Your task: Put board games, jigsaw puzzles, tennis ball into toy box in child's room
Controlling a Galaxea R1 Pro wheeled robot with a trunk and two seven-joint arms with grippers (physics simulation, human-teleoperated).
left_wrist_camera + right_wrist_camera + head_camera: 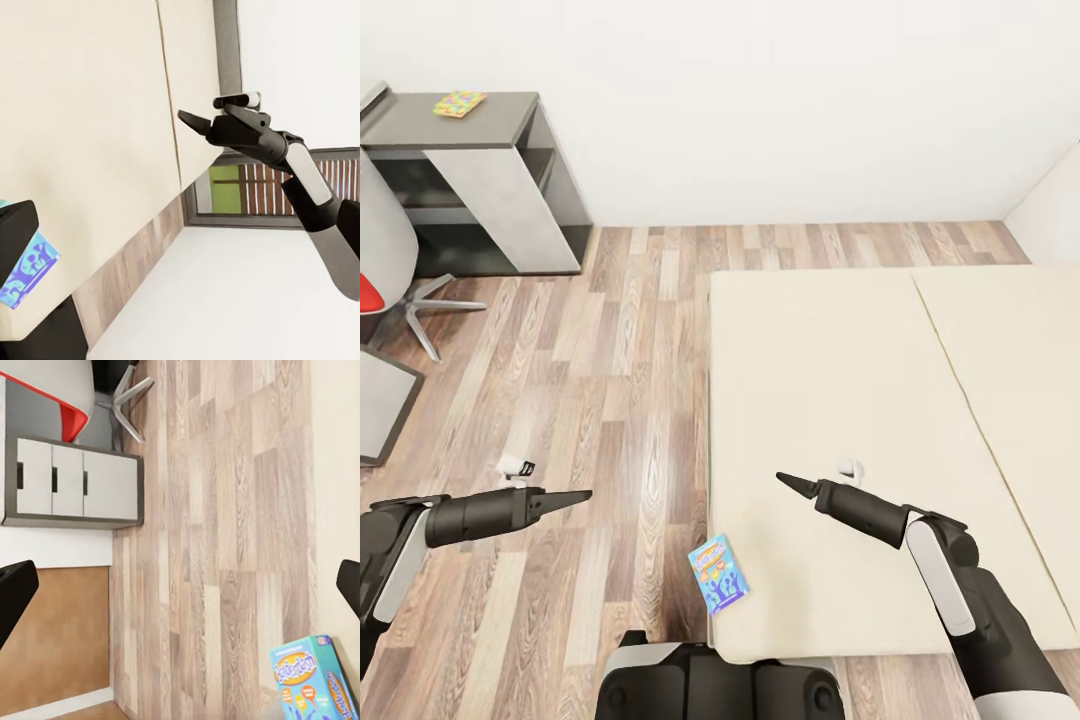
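A light-blue board game with cartoon pictures lies at the near left edge of the cream bed, overhanging it slightly. The same board game lies at the bed's edge in the right wrist view, and the board game is on the bed in the left wrist view. My left gripper hovers over the wood floor left of the box, open and empty. My right gripper hangs over the bed just beyond the box, open, its fingers spread wide. A many-coloured jigsaw puzzle lies on a dark-grey desk far left.
The dark-grey desk stands against the white back wall. A chair with a red seat and star base is at the left. A unit with white drawers appears in the right wrist view. Wood floor runs between desk and bed.
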